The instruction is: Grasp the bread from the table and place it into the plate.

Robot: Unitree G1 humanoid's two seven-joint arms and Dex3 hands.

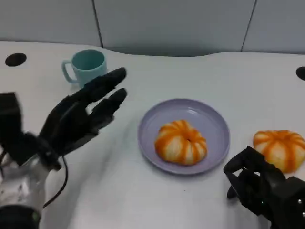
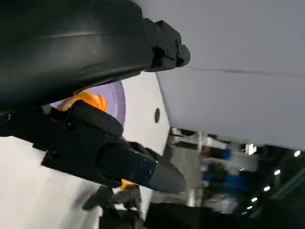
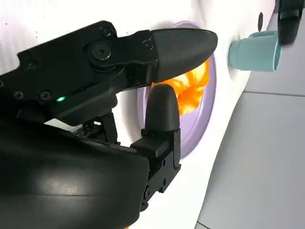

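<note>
An orange-and-white striped bread lies in the lilac plate at the middle of the white table. A second bread of the same kind rests on the table right of the plate. My left hand hovers left of the plate, fingers stretched and apart, holding nothing. My right hand sits low at the front right, just in front of the second bread, fingers partly bent and empty. In the right wrist view my right hand stands before the plate and the bread in it.
A teal cup stands at the back left, behind my left hand, and appears in the right wrist view. Dark round holes mark the table's far corners. A grey wall panel runs along the table's far edge.
</note>
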